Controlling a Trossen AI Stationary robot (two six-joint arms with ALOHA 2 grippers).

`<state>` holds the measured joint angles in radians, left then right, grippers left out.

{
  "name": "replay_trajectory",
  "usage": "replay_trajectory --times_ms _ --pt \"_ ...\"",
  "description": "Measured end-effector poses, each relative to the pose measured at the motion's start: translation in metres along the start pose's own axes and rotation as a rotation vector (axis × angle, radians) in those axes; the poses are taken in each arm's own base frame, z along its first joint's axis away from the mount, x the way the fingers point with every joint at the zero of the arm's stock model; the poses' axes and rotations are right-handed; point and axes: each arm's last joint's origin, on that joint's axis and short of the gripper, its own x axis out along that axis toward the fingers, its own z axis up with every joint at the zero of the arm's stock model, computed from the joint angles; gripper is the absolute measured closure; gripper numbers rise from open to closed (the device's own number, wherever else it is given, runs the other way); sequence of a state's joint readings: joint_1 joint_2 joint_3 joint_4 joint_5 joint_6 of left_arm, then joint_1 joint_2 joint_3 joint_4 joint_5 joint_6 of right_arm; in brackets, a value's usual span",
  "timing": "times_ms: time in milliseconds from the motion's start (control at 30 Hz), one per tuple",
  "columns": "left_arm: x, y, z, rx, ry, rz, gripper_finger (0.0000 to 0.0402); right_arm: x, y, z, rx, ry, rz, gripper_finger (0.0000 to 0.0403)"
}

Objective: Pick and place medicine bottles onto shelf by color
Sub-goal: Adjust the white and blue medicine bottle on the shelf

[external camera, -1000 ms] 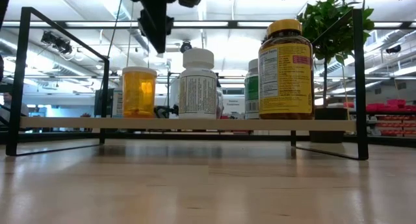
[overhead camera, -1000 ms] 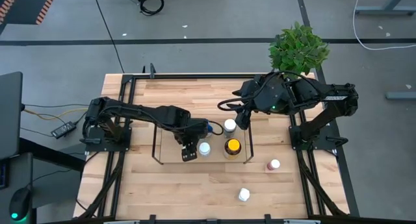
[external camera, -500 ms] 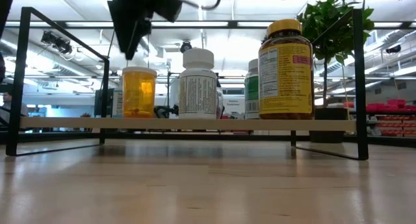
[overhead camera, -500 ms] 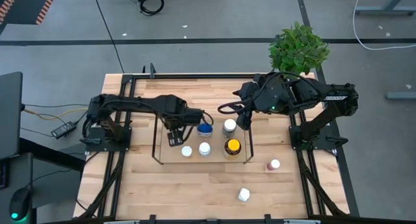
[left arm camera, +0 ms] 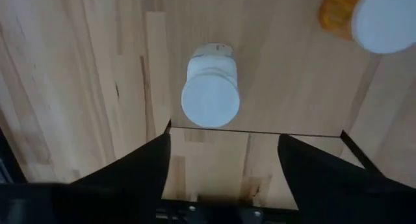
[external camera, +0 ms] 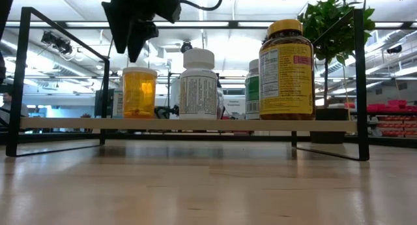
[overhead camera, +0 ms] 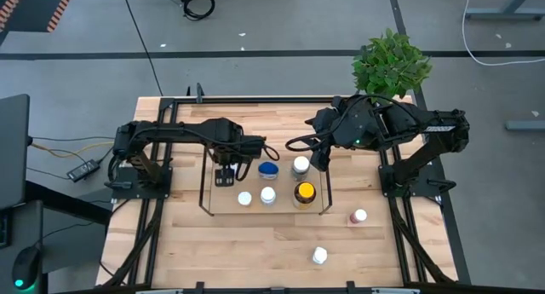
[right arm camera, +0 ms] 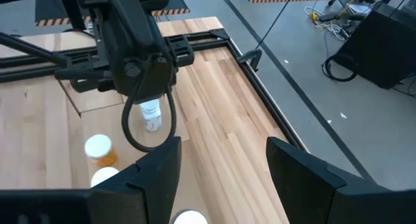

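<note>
Shelf (overhead camera: 209,210) sits mid-tabletop (overhead camera: 255,251), holding six bottles: a blue-capped bottle (overhead camera: 268,170) between two white-capped bottles (overhead camera: 301,164) on the far row, then a small orange vial (overhead camera: 244,198), a white bottle (overhead camera: 267,194) and the large amber bottle (overhead camera: 305,193) with yellow cap on the near row. The low view shows all standing upright on the board; the grouping suggests sorting by colour is under way, though the rule behind each slot cannot be read from these views.

Left pincer (overhead camera: 225,176) hangs over the left part of the shelf, just left of the blue cap and beyond the orange vial. Its fingers (left arm camera: 136,169) stand apart with nothing between them; its wrist camera looks down on a white-capped bottle (left arm camera: 210,94) below, clear of both fingers. Judgement: it is empty-handed, free for another pick.

Right pincer (overhead camera: 319,160) waits over the right end of the shelf, beside the far white-capped bottle. Its fingers (right arm camera: 156,172) are spread and hold nothing.

Two bottles are not yet shelved: a pink-bodied bottle (overhead camera: 358,216) on the right of the tabletop and a white one (overhead camera: 319,256) near the front edge. Both lie closer to the right arm, so that arm looks better placed to fetch them.
</note>
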<state>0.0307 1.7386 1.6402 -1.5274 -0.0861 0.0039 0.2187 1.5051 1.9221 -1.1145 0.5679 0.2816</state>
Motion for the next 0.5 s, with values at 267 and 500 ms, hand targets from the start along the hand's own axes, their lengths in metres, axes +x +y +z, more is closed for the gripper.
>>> replay_trajectory --times_ms 267,500 --pt "0.008 0.001 0.004 0.080 -0.024 0.053 0.0050 0.000 -0.002 0.001 -0.001 -0.018 -0.058 0.0171" --pt "0.035 0.000 0.001 0.108 0.034 0.050 0.0043 0.000 -0.003 0.001 0.029 -0.028 -0.087 0.0171"
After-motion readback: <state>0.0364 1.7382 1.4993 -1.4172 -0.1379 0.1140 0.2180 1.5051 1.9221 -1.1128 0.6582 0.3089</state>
